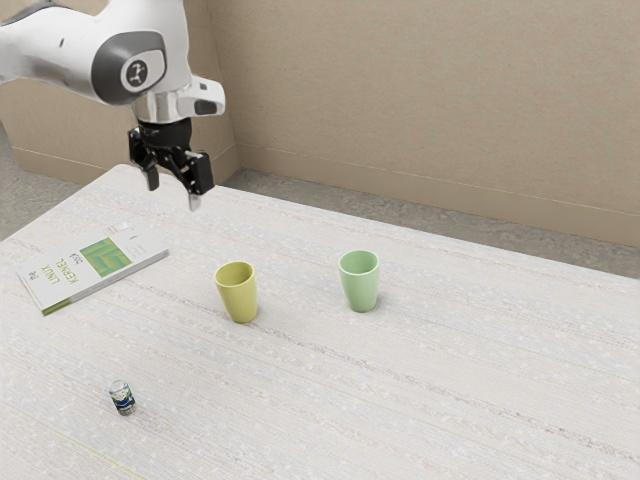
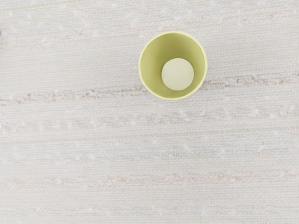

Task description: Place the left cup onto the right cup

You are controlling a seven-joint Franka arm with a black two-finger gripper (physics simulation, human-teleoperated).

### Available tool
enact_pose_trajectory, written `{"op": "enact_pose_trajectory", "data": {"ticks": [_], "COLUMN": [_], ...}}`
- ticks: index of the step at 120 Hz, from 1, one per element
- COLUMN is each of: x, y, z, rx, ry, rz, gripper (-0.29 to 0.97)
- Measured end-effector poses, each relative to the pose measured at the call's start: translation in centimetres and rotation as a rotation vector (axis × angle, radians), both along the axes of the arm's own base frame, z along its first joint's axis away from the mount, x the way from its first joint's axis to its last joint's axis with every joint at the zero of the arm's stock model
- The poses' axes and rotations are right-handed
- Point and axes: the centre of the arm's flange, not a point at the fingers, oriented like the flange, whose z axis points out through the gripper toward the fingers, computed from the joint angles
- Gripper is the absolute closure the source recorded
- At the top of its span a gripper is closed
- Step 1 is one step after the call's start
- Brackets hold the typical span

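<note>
Two fingers [image 1: 198, 178]: spread apart with nothing between them, hanging high above the desk [image 1: 450, 380], roughly over the yellow cup.
Arm [image 1: 100, 50]: one, white, coming in from the exterior view's upper left.
Olive-yellow cup [image 1: 237, 291]: one, upright on the desk around its middle, mouth up. It is the cup toward the exterior view's left, so I take it for the one to be lifted. The wrist view looks straight down into it [image 2: 173, 65]; it is hollow, with a pale round bottom.
Mint-green cup [image 1: 359, 280]: one, upright, mouth up, near the yellow one on the exterior view's right and apart from it. I take it for the target.
Book [image 1: 92, 266]: one, lying flat near the desk's edge at the exterior view's left, clear of the cups.
Small can [image 1: 122, 397]: one, standing toward the desk's near edge, well apart from everything else.
Done: nothing that shows; neither cup is gripped or stacked.
Left: by my reading, everything, namely come down to the yellow cup, pinch its wall, lift it, carry it across and set it onto the green cup.
</note>
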Motion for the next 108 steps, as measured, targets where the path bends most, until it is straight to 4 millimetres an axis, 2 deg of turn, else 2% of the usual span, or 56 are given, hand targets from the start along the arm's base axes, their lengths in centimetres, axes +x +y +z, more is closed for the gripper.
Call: {"op": "enact_pose_trajectory", "data": {"ticks": [11, 32, 85, 108], "x": [0.8, 1.3, 4.3, 5.2], "y": [-0.5, 1.7, 0.4, -1.4], "z": [-3.1, -8.2, -15.2, -17.5], "rx": [-0.022, -0.076, -0.144, -0.173], "ry": [0.043, 0.091, 0.059, 0.053], "rz": [0.000, 0.060, 0.069, 0.053], "gripper": [0.00, 0.00, 0.00, 0.00]}}
